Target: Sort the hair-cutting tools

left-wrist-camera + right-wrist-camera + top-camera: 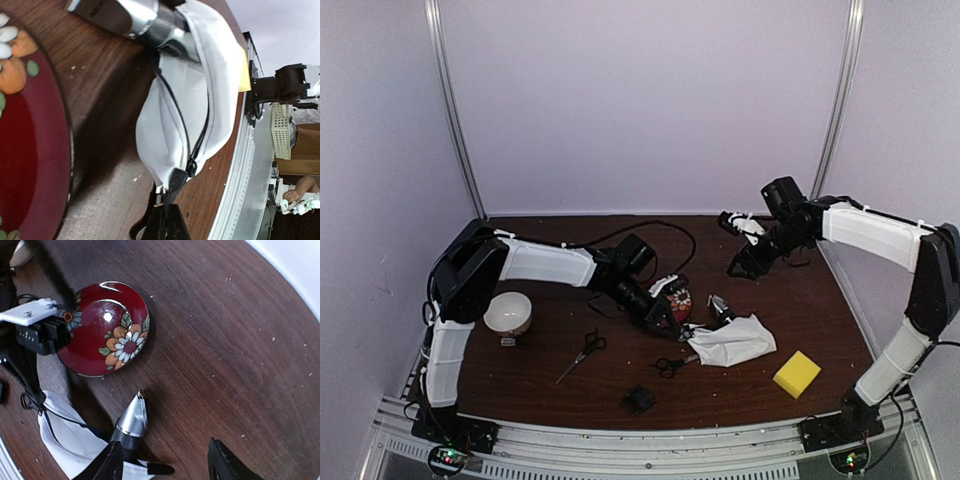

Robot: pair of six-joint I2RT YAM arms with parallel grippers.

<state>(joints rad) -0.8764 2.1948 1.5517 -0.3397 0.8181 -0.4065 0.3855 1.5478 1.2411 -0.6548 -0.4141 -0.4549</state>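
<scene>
Left claw (166, 207) is clamped on the zip end of the pouch (200, 100) mid-tabletop, its mouth half-swallowing the clipper (131, 420), nose toward the far edge, just near-left of the open right claw (165, 445).

Pale lilac walls (650, 100) and metal corner posts (455, 110) enclose a dark brown wooden table (520, 390).

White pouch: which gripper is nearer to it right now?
Left. The left gripper is shut on the white pouch at its zipper end, beside the red plate. The right gripper hangs open above the table on the pouch's far side, touching nothing.
</scene>
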